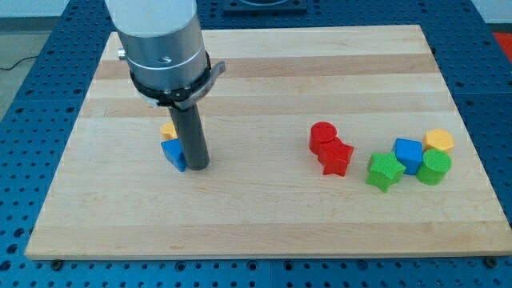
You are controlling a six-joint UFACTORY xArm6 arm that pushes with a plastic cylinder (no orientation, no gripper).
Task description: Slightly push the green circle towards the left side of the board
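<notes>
My tip (198, 166) rests beside a blue block (173, 154), well apart from the green circle (434, 168) it must nudge left; no fingers exist.

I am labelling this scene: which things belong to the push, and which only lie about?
Belong: round green block; my tip, far to its left, beside the blue block.
Lying about: yellow block, red cylinder, red star, green star, blue cube, yellow hexagon.

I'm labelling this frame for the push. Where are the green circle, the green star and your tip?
green circle (434, 167), camera view, on its top face.
green star (384, 170), camera view, on its top face.
my tip (198, 166), camera view, at the rod's very end, beside the blue block (173, 154).
</notes>
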